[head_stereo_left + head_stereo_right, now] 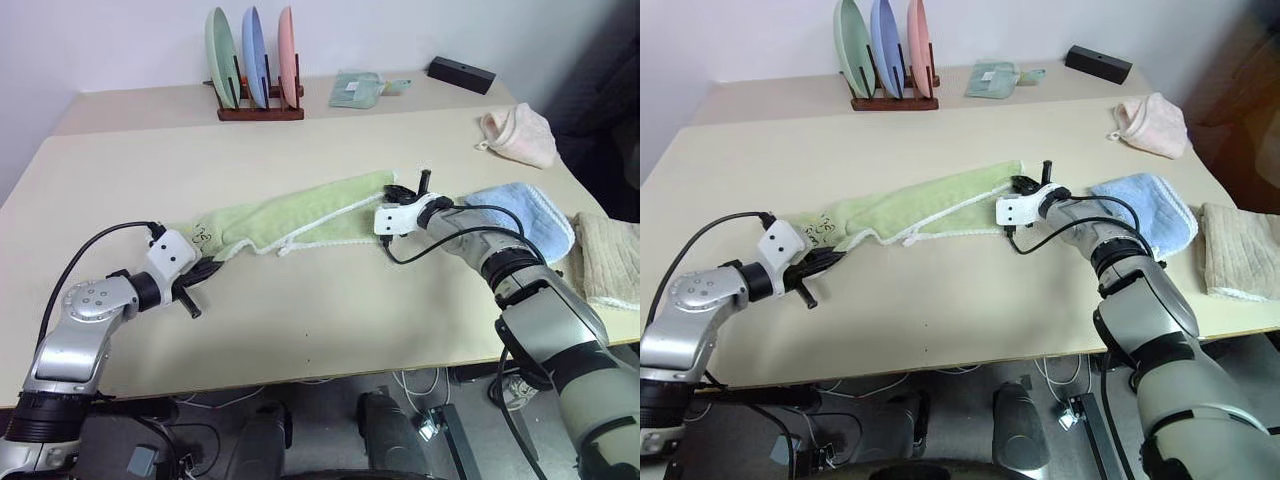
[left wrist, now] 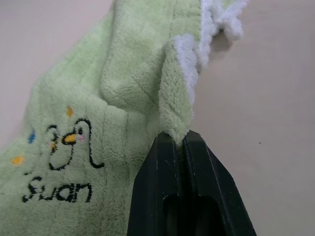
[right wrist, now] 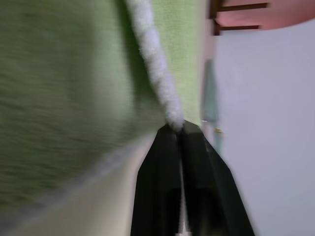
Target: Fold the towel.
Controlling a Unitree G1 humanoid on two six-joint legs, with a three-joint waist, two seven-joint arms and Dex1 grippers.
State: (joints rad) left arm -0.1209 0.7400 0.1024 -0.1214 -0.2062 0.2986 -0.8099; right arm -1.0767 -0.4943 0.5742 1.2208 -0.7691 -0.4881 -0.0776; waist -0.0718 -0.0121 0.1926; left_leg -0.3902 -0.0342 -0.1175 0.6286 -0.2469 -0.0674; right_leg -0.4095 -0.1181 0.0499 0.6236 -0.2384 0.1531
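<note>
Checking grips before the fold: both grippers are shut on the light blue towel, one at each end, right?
Not the blue one. Both the left gripper and right gripper are shut on the light green towel, one at each end; both wrist views show it.

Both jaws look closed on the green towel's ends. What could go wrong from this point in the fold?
1. The right gripper pinches only a corner of the towel, so that end may slip free when lifted.
2. The towel lies bunched and twisted between the right gripper and the left gripper, so the fold may come out uneven.
3. The blue towel lies close beside the right arm and may get dragged.
</note>
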